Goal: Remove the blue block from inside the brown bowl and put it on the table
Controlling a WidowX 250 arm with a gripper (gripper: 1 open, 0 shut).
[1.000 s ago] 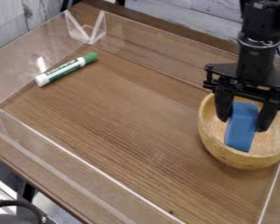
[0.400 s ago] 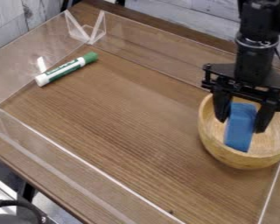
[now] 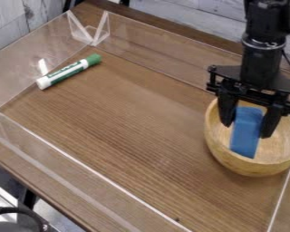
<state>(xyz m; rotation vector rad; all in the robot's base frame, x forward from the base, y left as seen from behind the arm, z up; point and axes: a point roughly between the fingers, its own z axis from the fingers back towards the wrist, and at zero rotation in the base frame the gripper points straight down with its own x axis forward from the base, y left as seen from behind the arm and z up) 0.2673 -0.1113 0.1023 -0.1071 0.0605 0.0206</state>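
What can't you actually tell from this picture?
- Whether the hand grips the blue block or only stands around it: too small and dark in the camera view.
- The block's top: covered by the hand.
- Part of the brown bowl's far rim: behind the hand.
- The upper arm: cut off by the top edge.
- Any writing on the green-and-white tube: too small.

Low transparent walls and dark edging
Clear acrylic panels [image 3: 91,27] rise at the upper left; a dark edge strip [image 3: 62,204] runs diagonally along the lower left. Soft light falls from above, with a black cable [image 3: 17,212] at lower left.
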